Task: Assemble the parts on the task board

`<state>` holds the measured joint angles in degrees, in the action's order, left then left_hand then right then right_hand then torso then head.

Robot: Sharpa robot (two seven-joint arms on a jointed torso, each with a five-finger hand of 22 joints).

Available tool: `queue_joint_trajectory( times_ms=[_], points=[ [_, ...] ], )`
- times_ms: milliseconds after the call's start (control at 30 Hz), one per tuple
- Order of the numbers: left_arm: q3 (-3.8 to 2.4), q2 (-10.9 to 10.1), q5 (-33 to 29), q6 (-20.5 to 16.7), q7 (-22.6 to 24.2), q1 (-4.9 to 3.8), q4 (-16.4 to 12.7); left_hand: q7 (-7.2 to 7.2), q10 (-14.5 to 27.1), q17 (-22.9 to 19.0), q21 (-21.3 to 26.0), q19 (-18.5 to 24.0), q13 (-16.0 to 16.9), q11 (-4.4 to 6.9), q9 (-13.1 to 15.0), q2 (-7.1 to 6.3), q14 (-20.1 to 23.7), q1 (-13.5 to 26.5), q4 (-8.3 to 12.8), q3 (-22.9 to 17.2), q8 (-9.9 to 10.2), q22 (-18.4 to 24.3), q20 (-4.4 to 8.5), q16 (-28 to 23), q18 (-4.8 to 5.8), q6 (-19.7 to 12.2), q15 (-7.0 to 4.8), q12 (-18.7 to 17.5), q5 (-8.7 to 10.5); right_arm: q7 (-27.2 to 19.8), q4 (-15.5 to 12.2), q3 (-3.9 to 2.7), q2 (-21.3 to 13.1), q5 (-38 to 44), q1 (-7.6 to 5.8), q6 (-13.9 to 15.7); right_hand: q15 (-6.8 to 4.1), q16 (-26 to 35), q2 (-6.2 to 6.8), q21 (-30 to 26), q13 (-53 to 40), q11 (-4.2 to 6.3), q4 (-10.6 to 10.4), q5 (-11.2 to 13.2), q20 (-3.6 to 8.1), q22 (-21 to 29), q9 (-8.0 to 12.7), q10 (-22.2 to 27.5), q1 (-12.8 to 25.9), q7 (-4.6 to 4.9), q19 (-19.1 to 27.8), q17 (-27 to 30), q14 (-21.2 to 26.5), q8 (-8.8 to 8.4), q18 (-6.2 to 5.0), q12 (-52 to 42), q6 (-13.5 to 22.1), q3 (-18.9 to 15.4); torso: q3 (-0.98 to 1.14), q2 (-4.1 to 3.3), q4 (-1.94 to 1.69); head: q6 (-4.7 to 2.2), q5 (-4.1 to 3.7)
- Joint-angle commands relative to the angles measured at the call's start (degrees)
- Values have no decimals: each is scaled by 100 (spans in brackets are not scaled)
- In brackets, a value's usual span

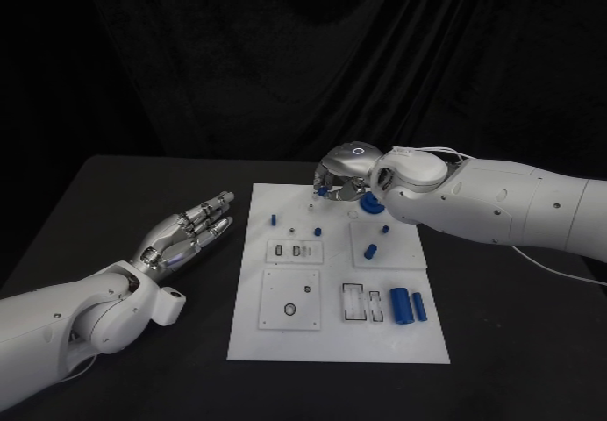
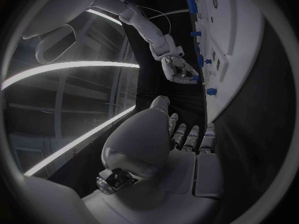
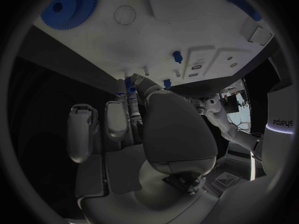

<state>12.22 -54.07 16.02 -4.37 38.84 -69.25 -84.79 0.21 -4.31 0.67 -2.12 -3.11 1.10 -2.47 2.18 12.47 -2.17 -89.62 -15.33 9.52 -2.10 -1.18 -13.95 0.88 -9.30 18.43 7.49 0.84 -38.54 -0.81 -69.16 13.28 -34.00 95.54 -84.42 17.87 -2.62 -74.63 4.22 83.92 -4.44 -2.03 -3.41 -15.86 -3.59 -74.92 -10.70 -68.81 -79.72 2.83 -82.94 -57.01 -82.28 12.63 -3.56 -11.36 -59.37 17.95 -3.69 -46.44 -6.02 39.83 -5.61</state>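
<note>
The white task board (image 1: 335,346) lies in the middle of the black table. My right hand (image 1: 344,172) hovers over its far edge and pinches a small blue part (image 1: 324,189) between thumb and fingertips; the right wrist view shows that part (image 3: 129,87) at the fingertips, close above the board (image 3: 187,25). A blue gear (image 1: 371,203) sits on the board just beside this hand. My left hand (image 1: 189,230) hovers over the table left of the board, fingers spread and holding nothing. The left wrist view also shows the right hand (image 2: 181,69) at the board's edge.
Small blue pegs (image 1: 317,231) (image 1: 369,252) stand mid-board. Two blue cylinders (image 1: 400,305) (image 1: 418,306) lie near the board's right edge, beside a slotted plate (image 1: 363,303). A dark curtain hangs behind the table.
</note>
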Motion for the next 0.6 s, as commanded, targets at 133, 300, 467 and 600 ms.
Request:
queue_joint_trajectory(
  times_ms=[133,300,467,600],
  points=[
    [-4,19,16,42,720,7,-10,-35,9,1,-33,3,-6,-32,-5,-9,-10,45,-13,-13,-4,0,-32,13,-100,-37,43,6,-5,75,267,-11,186,-121,0,81,12,-36,-29,30,7,-18,-41,-37,-13,-648,-642,-29,7,176,-31,-13,-22,86,115,39,-144,8,5,-8,-32,10,-29],
    [-4,27,16,41,722,7,-11,-43,10,0,-25,12,-7,-36,-5,-13,-7,46,-13,-15,-4,4,-30,11,-100,-37,42,6,-1,79,442,-12,297,-124,28,9,25,-31,-29,25,13,-31,-41,-38,-28,-645,-657,-16,9,185,-25,-7,-17,65,113,85,-110,24,6,-5,-21,17,-28],
    [-4,24,16,41,719,7,-7,-46,8,0,-24,15,-6,-39,-5,-17,-6,46,-14,-17,-4,5,-27,11,-100,-39,41,7,7,88,504,-12,332,-125,42,-64,27,-24,-31,15,15,-40,-43,-38,-34,-633,-666,-8,12,191,-13,5,-9,53,109,111,-91,33,4,-8,-16,29,-26],
    [-4,24,16,43,718,7,-7,-46,8,0,-24,15,-6,-39,-5,-17,-6,46,-14,-17,-4,5,-27,11,-100,-39,41,7,7,90,552,-12,355,-125,49,-115,28,-17,-32,10,17,-43,-43,-38,-37,-628,-671,-4,12,193,-8,17,-3,46,107,126,-80,39,2,-13,-16,26,-42]
  ],
)
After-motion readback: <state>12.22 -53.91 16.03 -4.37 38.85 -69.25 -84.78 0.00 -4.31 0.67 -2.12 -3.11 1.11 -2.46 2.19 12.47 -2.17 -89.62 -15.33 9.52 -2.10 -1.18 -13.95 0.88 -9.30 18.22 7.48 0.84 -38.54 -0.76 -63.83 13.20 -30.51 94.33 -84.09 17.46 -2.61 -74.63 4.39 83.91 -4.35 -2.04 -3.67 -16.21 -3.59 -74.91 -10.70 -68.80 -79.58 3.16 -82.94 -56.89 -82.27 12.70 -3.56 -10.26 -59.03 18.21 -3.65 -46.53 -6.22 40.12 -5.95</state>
